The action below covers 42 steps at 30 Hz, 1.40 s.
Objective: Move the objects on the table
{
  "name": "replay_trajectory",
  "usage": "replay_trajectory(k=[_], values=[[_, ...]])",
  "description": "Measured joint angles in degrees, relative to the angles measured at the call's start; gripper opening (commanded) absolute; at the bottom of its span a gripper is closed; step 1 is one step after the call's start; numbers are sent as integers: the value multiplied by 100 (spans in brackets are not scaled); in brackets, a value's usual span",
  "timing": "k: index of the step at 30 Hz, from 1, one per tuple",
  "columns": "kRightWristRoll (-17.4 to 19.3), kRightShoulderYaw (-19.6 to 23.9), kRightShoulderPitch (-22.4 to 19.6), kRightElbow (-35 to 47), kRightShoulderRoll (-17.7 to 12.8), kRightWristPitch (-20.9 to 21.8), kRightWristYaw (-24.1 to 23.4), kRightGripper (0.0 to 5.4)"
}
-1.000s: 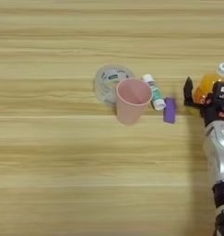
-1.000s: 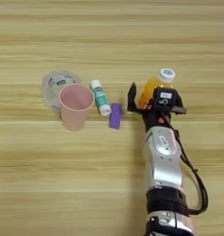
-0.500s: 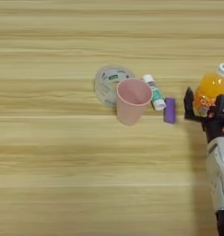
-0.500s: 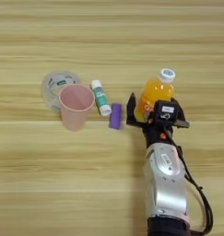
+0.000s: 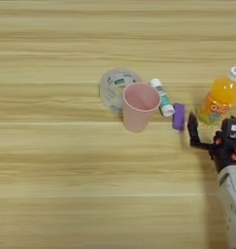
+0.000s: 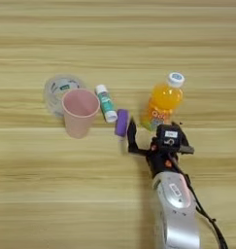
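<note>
Five items: mid-table (image 6: 37,204), clustered
bottle (image 6: 161,103): orange juice, white cap, upright, right of block (image 6: 122,122)
cup (image 6: 80,112): pink, upright, nothing inside; tape (image 6: 56,88) behind, glue stick (image 6: 106,103) beside
claw (image 6: 156,141): fingers spread, holding nothing, just before bottle

only a wood-grain table (image 5: 51,185) shows; place unclear

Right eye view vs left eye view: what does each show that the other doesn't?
Only the right eye view shows the whole silver forearm and bare table right of the orange juice bottle. Only the left eye view shows more table on the left. Both show the tape roll, pink cup, glue stick, purple block, the bottle and the tool.
</note>
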<state>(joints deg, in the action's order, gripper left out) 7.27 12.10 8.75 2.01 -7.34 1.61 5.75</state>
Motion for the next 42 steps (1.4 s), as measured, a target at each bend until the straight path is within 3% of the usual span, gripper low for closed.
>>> replay_trajectory(k=[9,20,42], values=[[-18,-375,405,277,92,-120,227,536],[-48,-608,414,260,98,-214,359,536],[-52,-648,-74,-294,17,-498,528,536]])
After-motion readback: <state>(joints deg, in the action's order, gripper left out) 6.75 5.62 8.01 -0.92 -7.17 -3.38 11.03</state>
